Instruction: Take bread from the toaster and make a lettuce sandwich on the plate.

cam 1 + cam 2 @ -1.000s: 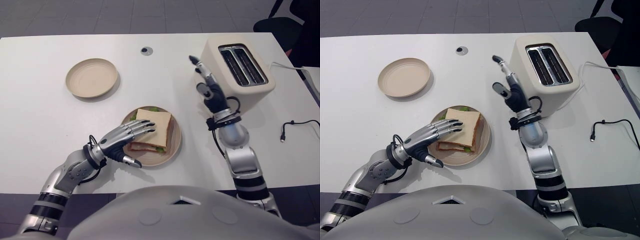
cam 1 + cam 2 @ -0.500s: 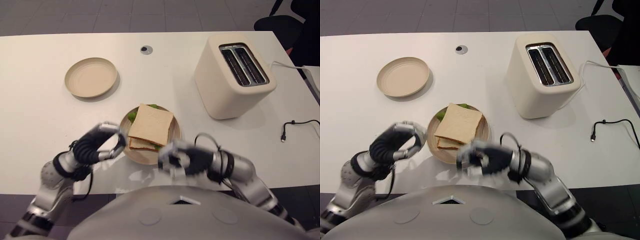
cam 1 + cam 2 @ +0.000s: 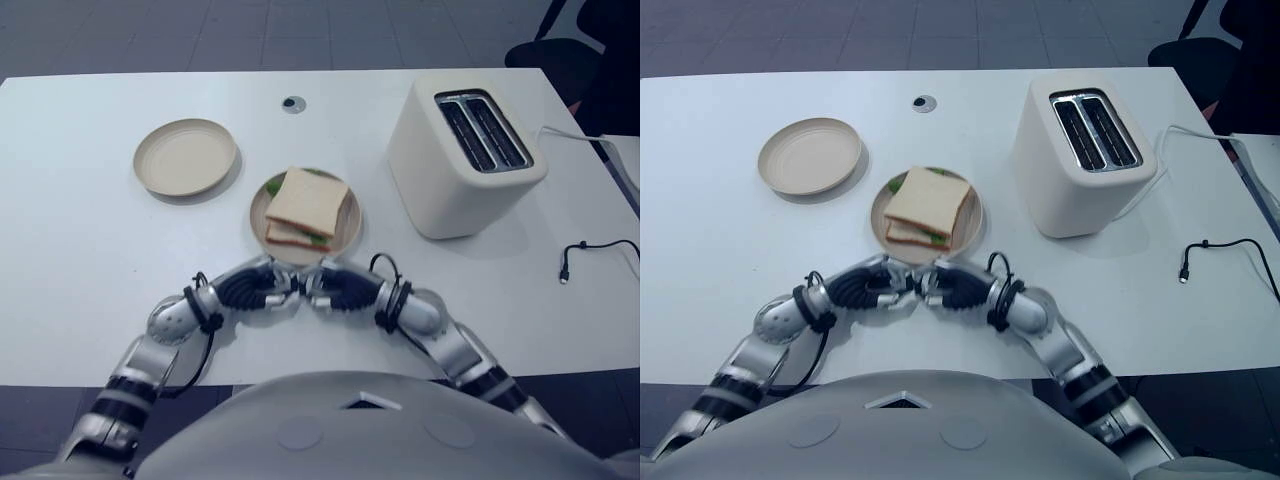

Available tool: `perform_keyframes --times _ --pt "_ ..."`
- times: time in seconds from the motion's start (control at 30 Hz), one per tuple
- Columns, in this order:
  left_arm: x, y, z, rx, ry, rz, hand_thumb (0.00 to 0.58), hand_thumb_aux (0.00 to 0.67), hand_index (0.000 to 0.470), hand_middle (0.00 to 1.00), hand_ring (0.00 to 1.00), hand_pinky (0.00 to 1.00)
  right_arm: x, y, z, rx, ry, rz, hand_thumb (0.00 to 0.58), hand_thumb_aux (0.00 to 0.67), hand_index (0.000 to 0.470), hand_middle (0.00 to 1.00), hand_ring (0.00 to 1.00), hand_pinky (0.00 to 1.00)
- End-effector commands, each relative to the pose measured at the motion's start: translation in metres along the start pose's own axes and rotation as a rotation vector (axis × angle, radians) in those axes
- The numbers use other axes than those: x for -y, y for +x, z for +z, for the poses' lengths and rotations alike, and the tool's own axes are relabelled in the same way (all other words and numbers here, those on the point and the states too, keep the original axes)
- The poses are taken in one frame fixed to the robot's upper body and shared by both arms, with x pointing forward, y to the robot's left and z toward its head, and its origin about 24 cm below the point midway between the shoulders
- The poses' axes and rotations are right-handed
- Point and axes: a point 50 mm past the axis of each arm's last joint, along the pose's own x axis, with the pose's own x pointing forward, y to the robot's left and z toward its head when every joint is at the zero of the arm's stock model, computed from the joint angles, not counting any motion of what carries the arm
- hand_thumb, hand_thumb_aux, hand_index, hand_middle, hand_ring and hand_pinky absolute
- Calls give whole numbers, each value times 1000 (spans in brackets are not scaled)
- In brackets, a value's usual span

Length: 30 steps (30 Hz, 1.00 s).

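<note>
The fingers (image 3: 268, 284) of the left hand (image 3: 240, 292) are curled inward and are holding nothing. The fingers (image 3: 326, 284) of the right hand (image 3: 352, 293) are curled in the same way, also with nothing inside them. The two hands are moving with their fingers nearly meeting, low over the white surface (image 3: 80, 250), just beside the near rim of the beige round plate (image 3: 258, 214). Whether they are touching this rim, one cannot tell.

On this plate the sandwich of two white bread slices with green lettuce (image 3: 308, 200) is sitting, its top slice turned a little against the lower one. Further back on the left, the second beige round plate (image 3: 186, 156) is standing well apart. On the right of the sandwich, the cream two-slot toaster (image 3: 440, 185) is standing upright, and its white cord (image 3: 575, 133) is running off to the right. A thin black cable (image 3: 595, 245) is lying near the right edge.
</note>
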Motion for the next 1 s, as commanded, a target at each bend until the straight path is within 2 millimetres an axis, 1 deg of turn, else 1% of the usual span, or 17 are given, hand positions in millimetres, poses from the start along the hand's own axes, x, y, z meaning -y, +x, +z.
perform_keyframes --times 0.03,0.1,0.13,0.17,0.2,0.23,0.27,0.3,0.33,0.37,0.43,0.5,0.57,0.63,0.73,0.8,1.0 --pt "-26 22 -31 -156 102 188 567 570 400 1000 1000 1000 34 15 -23 -133 -60 -299 580 670 470 1000 1000 1000" --pt "-32 29 -34 -154 102 257 536 486 341 1000 1000 1000 40 24 -25 -127 -45 -363 580 670 470 1000 1000 1000" --pt "-31 32 -33 -135 94 275 539 491 345 1000 1000 1000 41 27 -24 -108 -31 -380 580 670 470 1000 1000 1000" --pt "-29 35 -31 -111 80 292 523 460 323 1000 1000 1000 40 29 -23 -88 -12 -389 580 670 470 1000 1000 1000" --pt "-28 38 -26 -59 50 321 466 373 262 1000 1000 1000 40 29 -19 -54 9 -401 580 670 470 1000 1000 1000" --pt "-28 40 -19 -3 12 353 408 305 214 1000 1000 1000 39 27 -16 -19 31 -412 569 578 405 1000 1000 1000" --pt "-29 40 -12 57 -26 384 201 129 90 863 863 863 40 24 -12 14 49 -427 532 478 335 914 914 914" --pt "-29 40 -2 140 -77 407 0 0 0 0 0 0 42 19 -7 55 71 -462 445 347 243 549 549 549" --pt "-29 39 6 207 -139 426 0 0 0 0 0 0 49 13 -1 101 85 -528 0 0 0 0 0 0" --pt "-29 37 12 258 -193 428 0 0 0 0 0 0 57 6 3 140 112 -603 0 0 0 0 0 0" --pt "-40 32 24 351 -285 499 0 0 0 0 0 0 69 -6 7 181 142 -737 0 0 0 0 0 0" --pt "-57 30 26 401 -348 664 0 0 0 0 0 0 72 -9 -3 142 150 -815 0 0 0 0 0 0" --pt "-59 33 17 353 -359 792 0 0 0 0 0 0 70 -8 -18 84 201 -869 0 0 0 0 0 0" --pt "-55 32 -2 240 -351 898 0 0 0 0 0 0 68 -10 -34 31 207 -928 0 0 0 0 0 0" --pt "-55 30 -15 152 -312 979 0 0 0 0 0 0 67 -12 -45 21 159 -957 0 0 0 0 0 0" --pt "-53 35 -15 159 -298 968 0 0 0 0 0 0 65 -11 -43 57 140 -951 0 0 0 0 0 0" --pt "-42 41 -12 182 -317 957 0 0 0 0 0 0 54 -4 -23 189 165 -916 0 0 0 0 0 0"
